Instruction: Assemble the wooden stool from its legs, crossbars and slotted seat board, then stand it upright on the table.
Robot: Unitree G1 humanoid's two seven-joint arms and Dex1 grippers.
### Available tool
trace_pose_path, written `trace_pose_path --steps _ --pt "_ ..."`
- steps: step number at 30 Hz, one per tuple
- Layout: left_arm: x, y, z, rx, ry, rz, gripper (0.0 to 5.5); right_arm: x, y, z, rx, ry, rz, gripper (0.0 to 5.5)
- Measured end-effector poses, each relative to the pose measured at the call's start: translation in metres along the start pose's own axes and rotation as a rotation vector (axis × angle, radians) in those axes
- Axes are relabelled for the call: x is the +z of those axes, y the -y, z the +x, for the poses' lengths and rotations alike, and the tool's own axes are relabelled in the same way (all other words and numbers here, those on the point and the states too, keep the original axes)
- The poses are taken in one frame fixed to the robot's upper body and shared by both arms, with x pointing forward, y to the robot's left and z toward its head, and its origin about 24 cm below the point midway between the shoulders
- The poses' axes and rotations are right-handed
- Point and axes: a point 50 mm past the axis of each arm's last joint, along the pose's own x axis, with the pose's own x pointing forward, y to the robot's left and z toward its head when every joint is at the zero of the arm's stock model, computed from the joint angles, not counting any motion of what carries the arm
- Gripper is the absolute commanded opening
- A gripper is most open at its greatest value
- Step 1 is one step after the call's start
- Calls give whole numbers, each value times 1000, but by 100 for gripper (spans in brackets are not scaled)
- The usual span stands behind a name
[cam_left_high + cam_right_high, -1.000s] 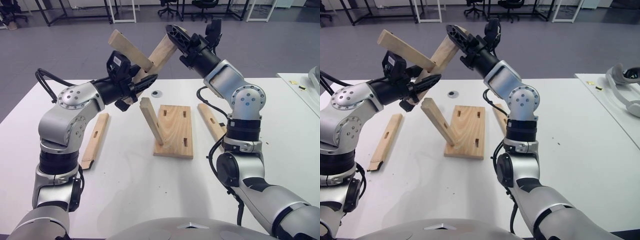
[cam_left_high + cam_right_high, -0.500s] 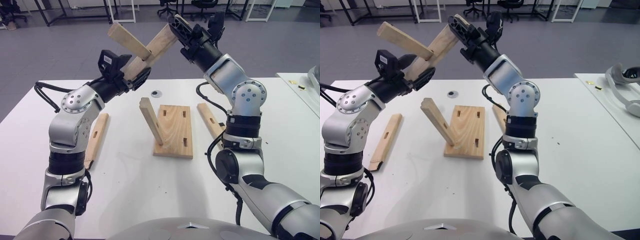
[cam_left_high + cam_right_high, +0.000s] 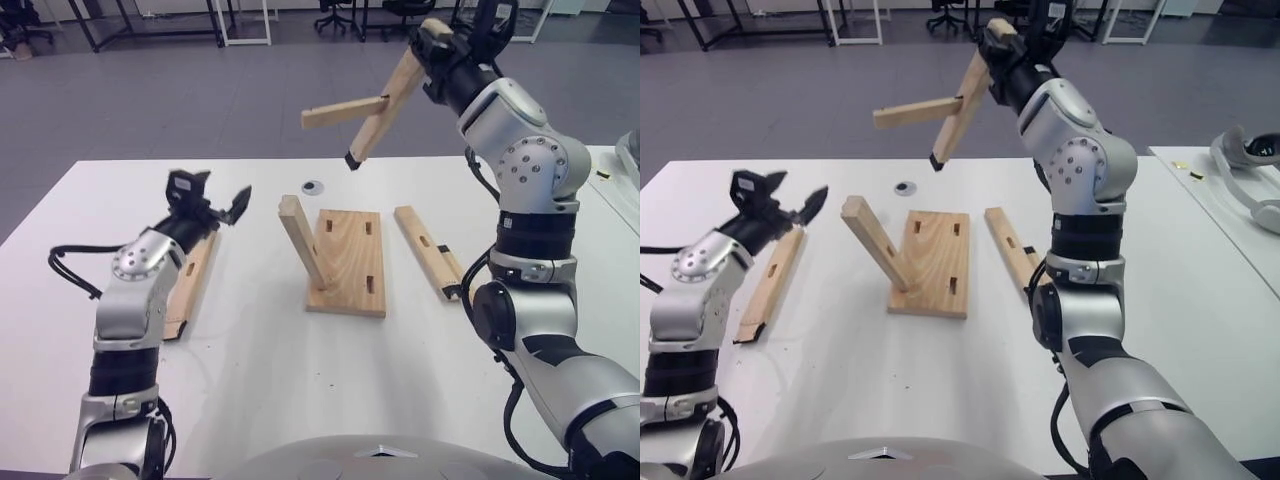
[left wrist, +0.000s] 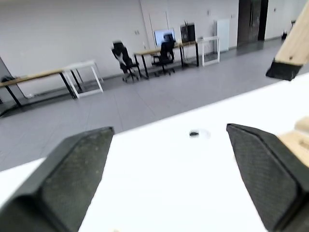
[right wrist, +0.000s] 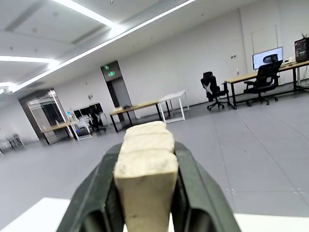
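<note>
room: open workshop floor, grey, with desks and office chairs far behind.
table (image 3: 300, 400): white, wide, holding every loose part.
seat board (image 3: 352, 262): flat at mid-table, slots up, one planted leg (image 3: 301, 243) leaning out of its near-left slot, tilted and not upright.
held piece: a leg (image 3: 385, 105) with a crossbar (image 3: 343, 112) sticking out sideways from it, high over the far edge of the table, well clear of the board.
spare legs: the left leg (image 3: 190, 282) lies left of the board, the right leg (image 3: 428, 250) just beside the board's right edge.
right gripper (image 3: 438, 45): clamped on the top end of the held leg, carrying it alone.
left gripper (image 3: 214, 196): fingers spread wide, nothing between them, low over the far end of the left leg.
change: and there it goes! a second ago both grippers shared that piece; the left has let go and dropped toward the table, while the right has swung the piece up and across.
meaning: the crossbar joint seems to hold by itself; the left looks set to fetch the next leg. most of the assembly remains.
</note>
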Motion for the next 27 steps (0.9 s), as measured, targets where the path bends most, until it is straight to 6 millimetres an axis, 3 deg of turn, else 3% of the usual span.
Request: trace_pose_path --steps 3,5,10,14,17,22,27 --pt "-26 14 -11 -46 -128 57 430 -7 15 -18 -57 -87 36 101" --pt "-53 37 -31 -143 -256 31 430 -2 30 -29 -118 -106 48 101" --pt "-64 66 -58 -412 -364 30 430 -2 29 -38 -96 -154 96 101" --pt "-65 80 -46 -446 -363 63 430 9 16 -41 -19 -136 130 101" --pt "-61 94 -32 -491 -314 186 430 10 10 -40 14 -138 146 101" --pt "-58 110 -18 -599 -259 268 430 11 13 -42 1 -137 156 101" --pt "-57 121 -9 -634 -231 243 430 10 13 -41 1 -137 161 101"
